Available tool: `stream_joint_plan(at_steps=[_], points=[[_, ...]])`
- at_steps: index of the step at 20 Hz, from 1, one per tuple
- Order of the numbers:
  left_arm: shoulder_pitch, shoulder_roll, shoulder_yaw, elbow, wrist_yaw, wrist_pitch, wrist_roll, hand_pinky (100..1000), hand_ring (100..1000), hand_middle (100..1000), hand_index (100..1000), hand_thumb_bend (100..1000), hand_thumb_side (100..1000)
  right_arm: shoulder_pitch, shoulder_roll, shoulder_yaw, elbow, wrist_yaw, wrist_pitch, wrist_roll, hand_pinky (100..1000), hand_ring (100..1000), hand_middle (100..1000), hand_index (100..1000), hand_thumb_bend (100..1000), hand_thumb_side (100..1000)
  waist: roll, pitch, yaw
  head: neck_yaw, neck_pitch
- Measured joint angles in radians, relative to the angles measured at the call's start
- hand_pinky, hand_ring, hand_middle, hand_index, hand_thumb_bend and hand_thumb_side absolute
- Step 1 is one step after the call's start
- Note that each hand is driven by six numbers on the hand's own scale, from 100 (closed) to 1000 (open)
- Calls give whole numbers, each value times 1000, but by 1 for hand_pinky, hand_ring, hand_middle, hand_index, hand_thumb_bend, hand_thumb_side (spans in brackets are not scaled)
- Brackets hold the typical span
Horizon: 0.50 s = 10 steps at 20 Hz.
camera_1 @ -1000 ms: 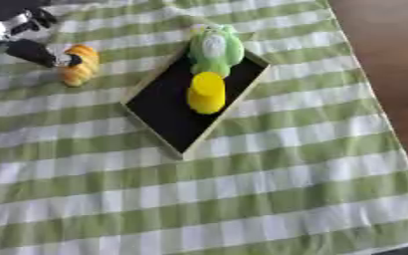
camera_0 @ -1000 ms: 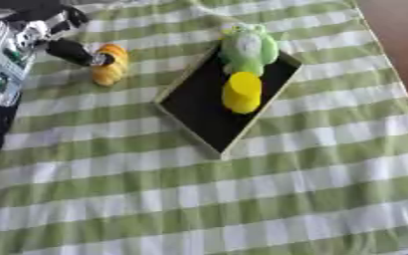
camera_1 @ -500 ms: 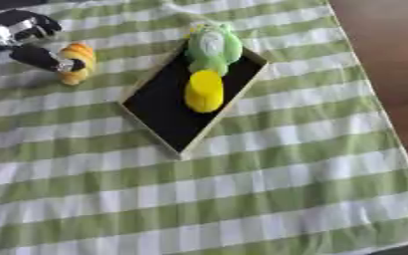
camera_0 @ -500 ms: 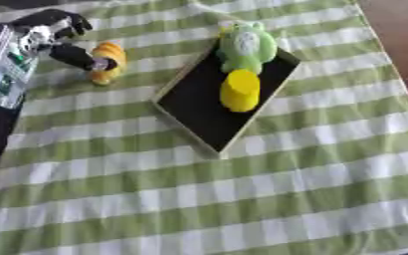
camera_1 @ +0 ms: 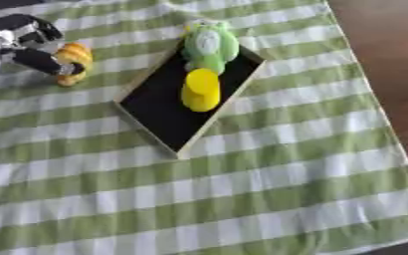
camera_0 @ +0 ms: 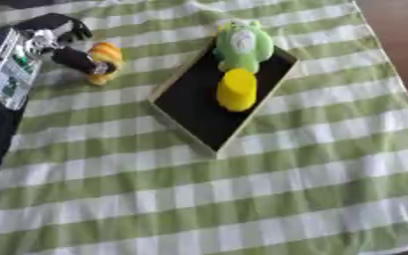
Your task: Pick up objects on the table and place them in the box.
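A black-lined shallow box (camera_0: 199,107) lies askew on the green-and-white checked cloth. A green plush toy (camera_0: 243,44) sits at the box's far end, with a yellow cylinder (camera_0: 237,89) just in front of it. Left of the box an orange-and-yellow toy (camera_0: 105,60) lies on the cloth. My left hand (camera_0: 57,44) comes in from the upper left. Its thumb (camera_0: 75,59) presses the toy's near side and its other fingers (camera_0: 64,22) stand open, clear of it. My right hand shows in neither view.
The cloth (camera_0: 268,199) stretches wide in front of the box. Bare brown table (camera_1: 390,60) runs along the right edge. My left forearm (camera_0: 7,74) fills the left border.
My left hand has stayed by the orange toy, its thumb drawn a little closer against it. The toy and the box contents keep their places; the view has shifted slightly.
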Motion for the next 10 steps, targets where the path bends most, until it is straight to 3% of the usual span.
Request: stream_joint_plan(at_steps=[3, 10], points=[[-4, -3, 5, 7, -2, 1, 0, 883, 833, 771, 792, 315, 316, 1, 0, 0, 0, 0, 0, 0, 916, 848, 706, 800, 100, 604, 0, 1, -3, 1, 0], [1, -8, 2, -14, 27, -2, -3, 873, 802, 739, 766, 193, 235, 10, 0, -1, 0, 0, 1, -1, 917, 849, 704, 800, 100, 604, 0, 2, 2, 1, 0]])
